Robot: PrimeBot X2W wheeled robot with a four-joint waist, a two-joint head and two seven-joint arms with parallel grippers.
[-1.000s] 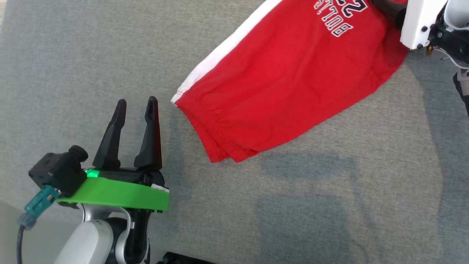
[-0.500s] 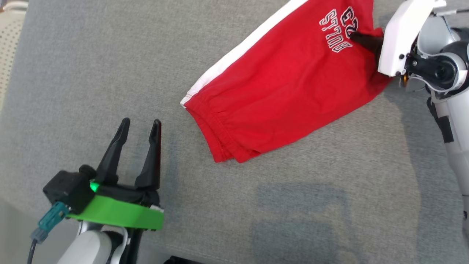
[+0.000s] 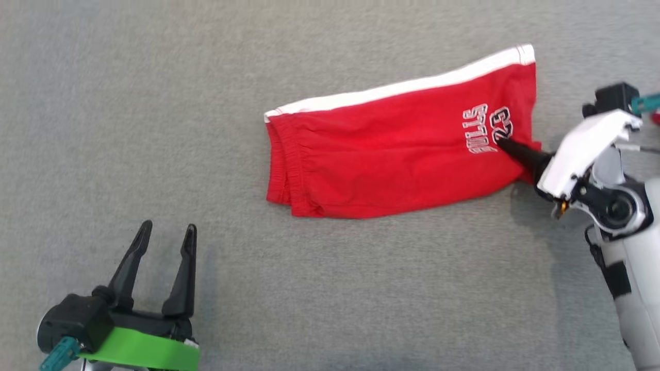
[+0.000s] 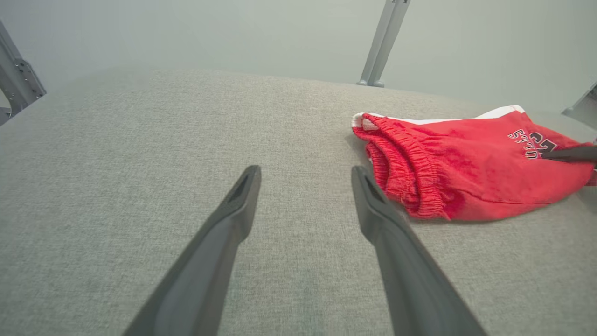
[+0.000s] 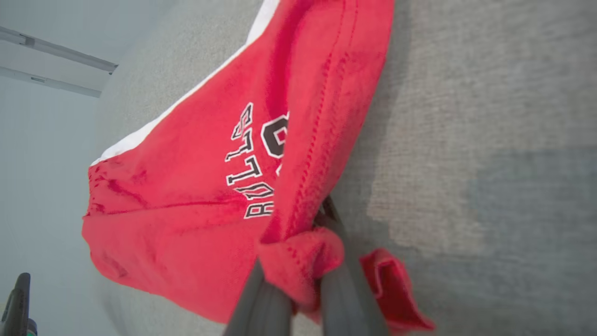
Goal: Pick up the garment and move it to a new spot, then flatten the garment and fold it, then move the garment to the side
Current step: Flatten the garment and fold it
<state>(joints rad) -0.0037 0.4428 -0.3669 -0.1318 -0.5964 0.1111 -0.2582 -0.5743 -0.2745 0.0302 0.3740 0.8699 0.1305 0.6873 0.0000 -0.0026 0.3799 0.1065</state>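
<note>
My right gripper (image 5: pixel 303 284) clamped on red shorts (image 3: pixel 392 154) at hem corner; shorts lying mid-tabletop (image 3: pixel 361 288). Left gripper (image 3: pixel 169 226) spread, idle. Pinch looks shallow, maybe one layer. Lifting risks slip or unfolding.

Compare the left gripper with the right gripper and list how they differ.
The left gripper stands open, fingers spread; the right gripper is shut. The left gripper holds nothing and sits apart from the red shorts, over the grey surface; the right gripper pinches the shorts beside the lettering. The left gripper has a green mount, the right gripper a white mount. Both have two long dark fingers.
</note>
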